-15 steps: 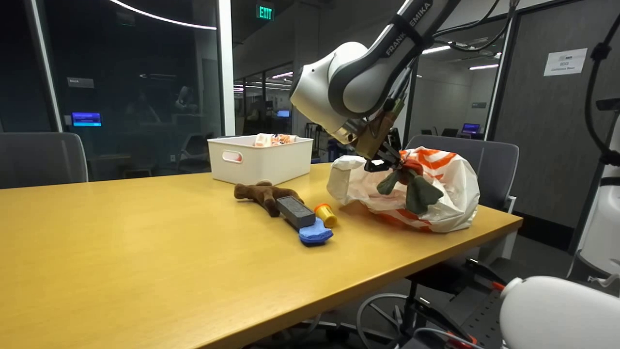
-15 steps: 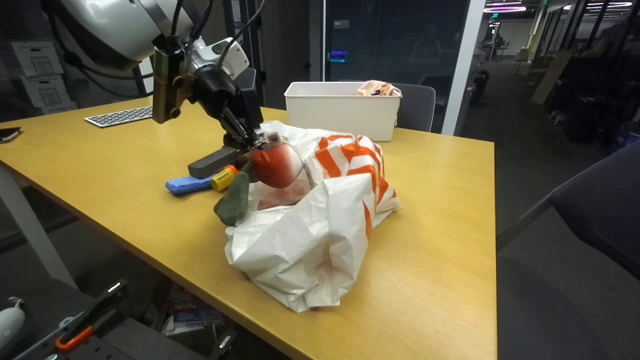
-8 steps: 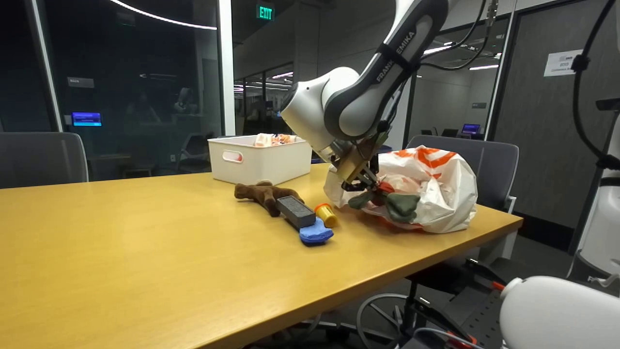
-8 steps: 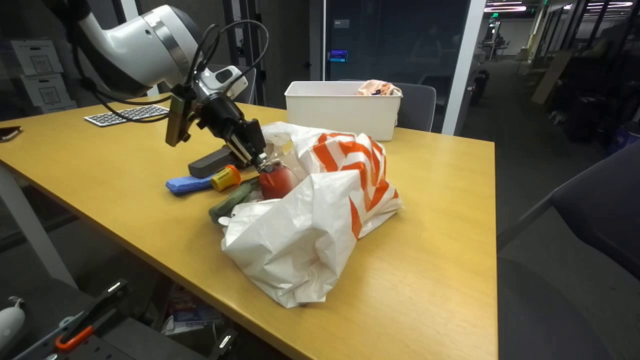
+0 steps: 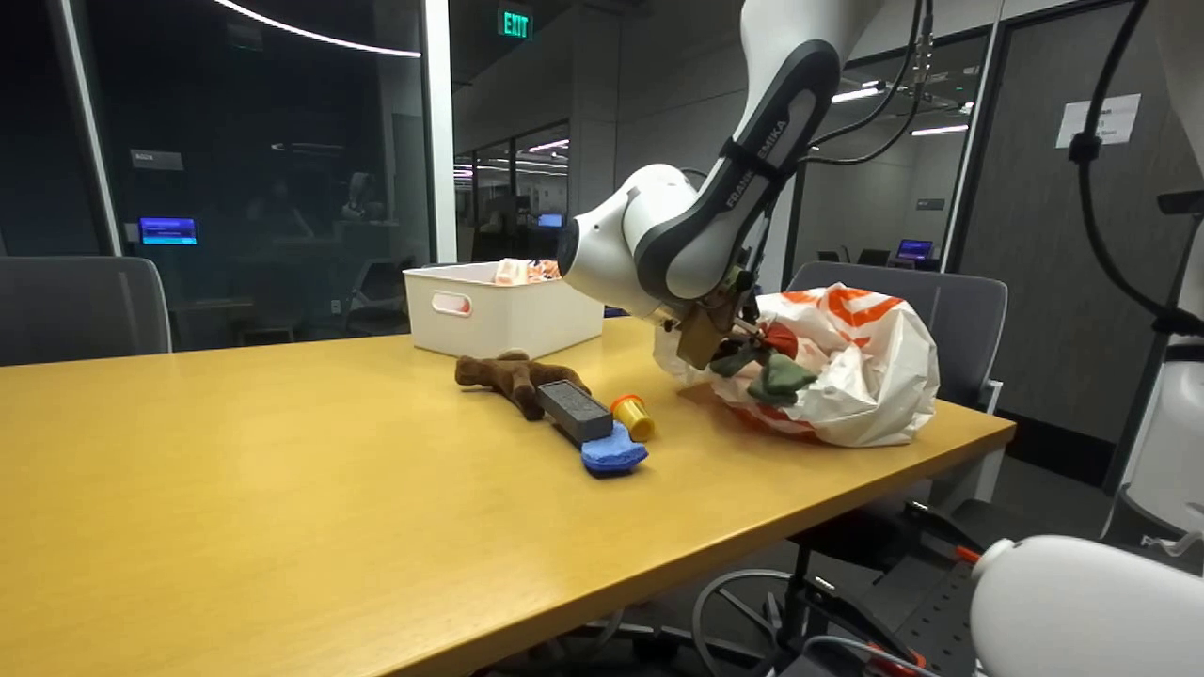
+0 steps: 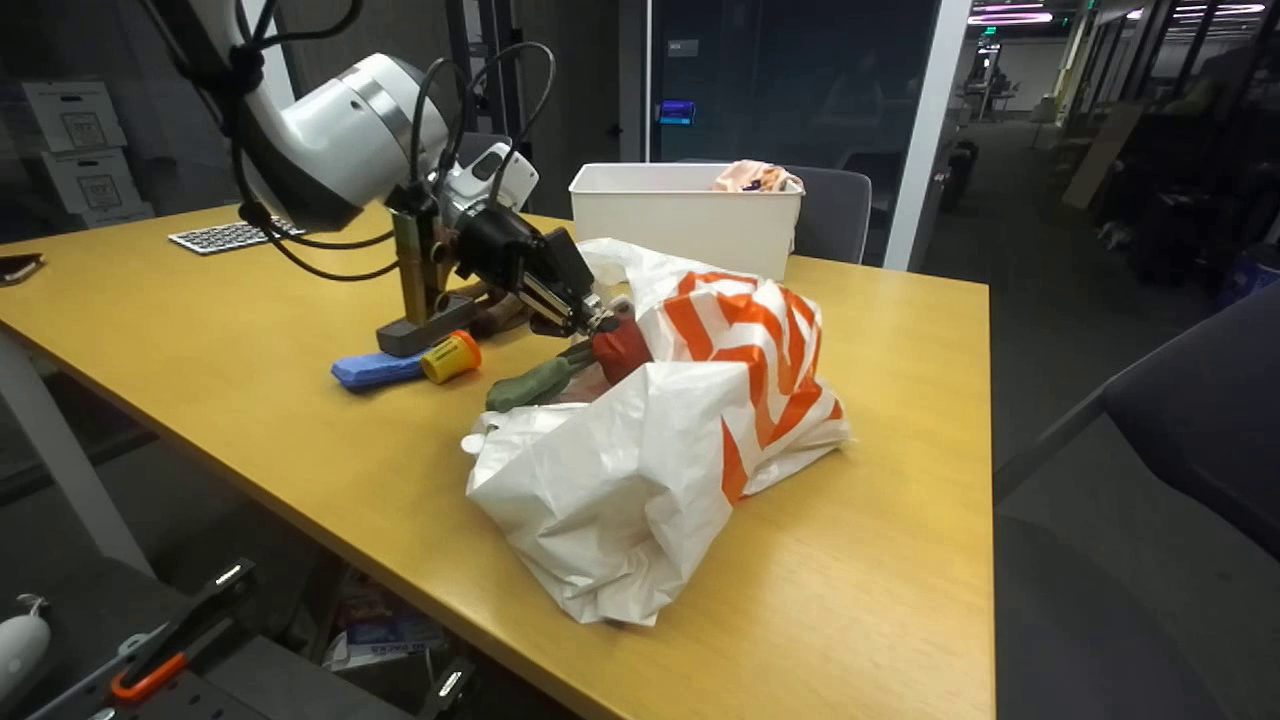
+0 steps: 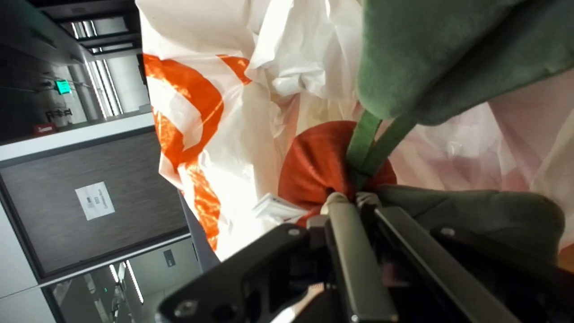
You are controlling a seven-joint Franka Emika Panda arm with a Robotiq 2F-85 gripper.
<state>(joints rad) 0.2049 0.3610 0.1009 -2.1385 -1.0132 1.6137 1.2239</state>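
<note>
Black-and-silver gripper (image 7: 353, 198) pinching round red plush toy (image 7: 314, 157) with green fabric leaves (image 7: 430, 49) between narrowed fingers (image 7: 352, 246); toy sitting at mouth of crumpled white-and-orange plastic bag (image 6: 640, 440)

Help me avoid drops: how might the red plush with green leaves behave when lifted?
The red plush would probably squash rather than stay rigid, judging by its puckered fabric. Its green leaves look soft and creased, so they may flop.

Both exterior views looked down across the smooth yellow table (image 5: 310, 508), sharing the orange-striped white plastic bag (image 6: 640, 470); the wrist view, rolled sideways, faced it close up.
</note>
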